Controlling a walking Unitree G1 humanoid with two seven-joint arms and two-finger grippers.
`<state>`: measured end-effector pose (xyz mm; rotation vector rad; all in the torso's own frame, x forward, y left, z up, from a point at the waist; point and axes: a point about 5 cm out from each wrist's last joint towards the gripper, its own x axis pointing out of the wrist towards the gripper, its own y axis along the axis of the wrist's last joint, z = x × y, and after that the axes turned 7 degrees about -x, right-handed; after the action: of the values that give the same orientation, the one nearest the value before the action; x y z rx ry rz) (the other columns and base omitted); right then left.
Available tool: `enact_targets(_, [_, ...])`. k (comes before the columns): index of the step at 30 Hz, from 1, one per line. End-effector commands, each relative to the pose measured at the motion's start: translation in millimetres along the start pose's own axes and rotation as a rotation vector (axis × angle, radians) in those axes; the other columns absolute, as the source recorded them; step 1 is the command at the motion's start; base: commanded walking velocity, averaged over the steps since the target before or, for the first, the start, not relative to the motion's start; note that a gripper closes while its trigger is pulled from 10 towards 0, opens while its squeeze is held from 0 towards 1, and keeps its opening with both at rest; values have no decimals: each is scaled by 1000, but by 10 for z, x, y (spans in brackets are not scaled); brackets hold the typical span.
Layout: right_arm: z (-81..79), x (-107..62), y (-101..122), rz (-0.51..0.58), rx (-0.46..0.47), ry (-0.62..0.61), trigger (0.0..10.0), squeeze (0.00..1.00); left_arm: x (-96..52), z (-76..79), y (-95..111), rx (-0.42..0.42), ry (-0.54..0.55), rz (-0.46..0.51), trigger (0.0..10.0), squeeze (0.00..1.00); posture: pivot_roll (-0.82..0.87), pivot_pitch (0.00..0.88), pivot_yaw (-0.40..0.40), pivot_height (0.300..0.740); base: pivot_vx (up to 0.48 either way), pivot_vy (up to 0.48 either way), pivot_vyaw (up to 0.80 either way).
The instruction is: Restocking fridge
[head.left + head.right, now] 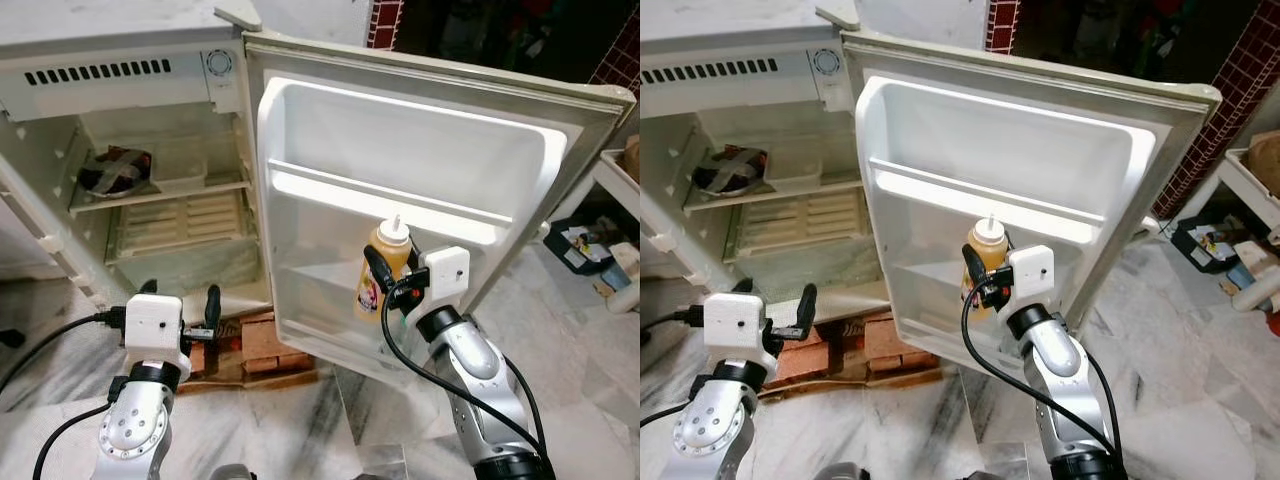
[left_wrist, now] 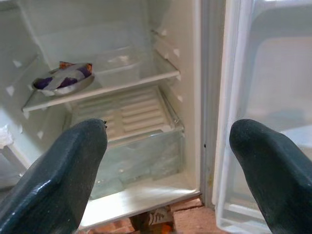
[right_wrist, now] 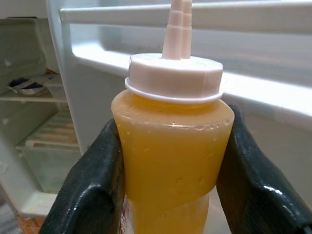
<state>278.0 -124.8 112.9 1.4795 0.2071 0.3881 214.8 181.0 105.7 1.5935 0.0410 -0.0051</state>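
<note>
Right wrist view has my right jaws (image 3: 168, 190) closed on a squeeze bottle of yellow sauce (image 3: 170, 151), one black finger (image 3: 90, 190) pressed to each side of its body below the white cap (image 3: 173, 78) and nozzle. From the head camera I see that same bottle (image 1: 383, 265) upright in my right jaws (image 1: 392, 282), held against the inner face of the open fridge door (image 1: 400, 190), just above the lower door shelf (image 1: 320, 285) and below the white rail (image 1: 390, 200) that crosses the door. Beyond the bottle and off to its side is the open fridge (image 1: 130, 150).

My left jaws (image 1: 203, 318) are spread wide with nothing between them, low in front of the fridge opening. Ahead of those jaws, further in and higher, a shallow metal bowl (image 2: 62, 83) with a crumpled wrapper in it sits on the fridge's glass shelf (image 2: 105, 87), with the clear crisper drawer (image 2: 136, 151) under it. Red bricks (image 1: 255, 345) lie on the marble floor (image 1: 60, 400) just beyond the left jaws.
</note>
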Motion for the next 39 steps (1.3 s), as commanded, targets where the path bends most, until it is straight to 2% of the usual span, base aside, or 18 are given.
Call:
enact_targets(1, [25, -5, 45, 21, -4, -5, 10000, 0, -8, -48, -3, 24, 22, -5, 10000, 0, 93, 86, -50, 675, 0, 0, 0])
enact_targets(5, [10, -1, 34, 18, 1, -1, 10000, 0, 15, -120, 11, 58, 67, -6, 10000, 0, 94, 88, -51, 650, 0, 0, 0])
enact_targets(12, [2, 14, 36, 23, 2, 3, 10000, 0, 24, -120, 7, 59, 63, -8, 10000, 0, 95, 84, -51, 630, 0, 0, 0])
enact_targets(23, [4, 59, 26, 15, -3, 2, 10000, 0, 65, -110, 33, 64, 69, -1, 10000, 0, 97, 98, -52, 630, 0, 0, 0])
enact_targets(33, [-89, 112, 8, 16, 20, 28, 10000, 0, 147, -86, 80, 53, 57, 22, 10000, 0, 98, 95, -52, 630, 0, 0, 0])
enact_targets(39, [-53, 109, -11, 12, 14, 22, 10000, 0, 148, -89, 67, 51, 54, 16, 10000, 0, 95, 96, -50, 630, 316, 0, 0])
